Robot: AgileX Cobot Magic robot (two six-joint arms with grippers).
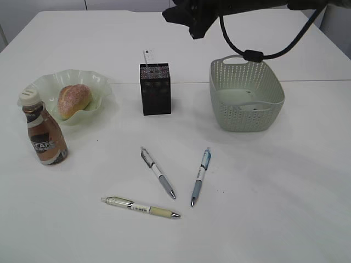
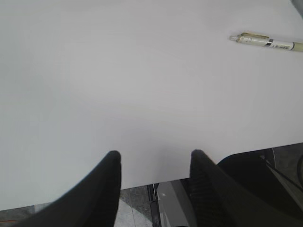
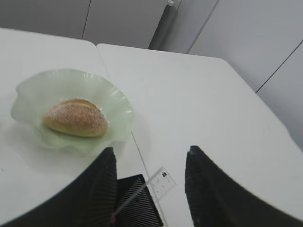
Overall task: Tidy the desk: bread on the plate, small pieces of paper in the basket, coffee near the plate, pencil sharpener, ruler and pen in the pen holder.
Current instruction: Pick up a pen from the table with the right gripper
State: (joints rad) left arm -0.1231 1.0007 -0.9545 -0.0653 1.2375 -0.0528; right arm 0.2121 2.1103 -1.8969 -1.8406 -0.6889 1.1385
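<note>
**Bread plated, ruler in the holder, three pens loose on the desk**

The bread [image 1: 74,101] lies on the pale green ruffled plate [image 1: 104,87] at the left of the white desk [image 1: 274,181]; the Nescafe coffee bottle [image 1: 43,130] stands upright just in front of the plate, near its rim; the black mesh pen holder [image 1: 156,88] stands in the middle, with the clear ruler [image 1: 148,56] poking out of its top beside a thin stick-like item too small to name; the grey-green basket [image 1: 246,96] sits to the holder's right, its contents hard to make out; three pens lie in front, well apart from the holder: a grey-grip pen [image 1: 158,172], a blue pen [image 1: 201,176] and a cream pen [image 1: 141,207]. The right gripper [image 3: 150,189] hangs above the pen holder, jaws about half apart, holding nothing; the left gripper [image 2: 154,184] hovers over the desk's near edge, jaws likewise half apart and empty, the cream pen ahead of it.
</note>
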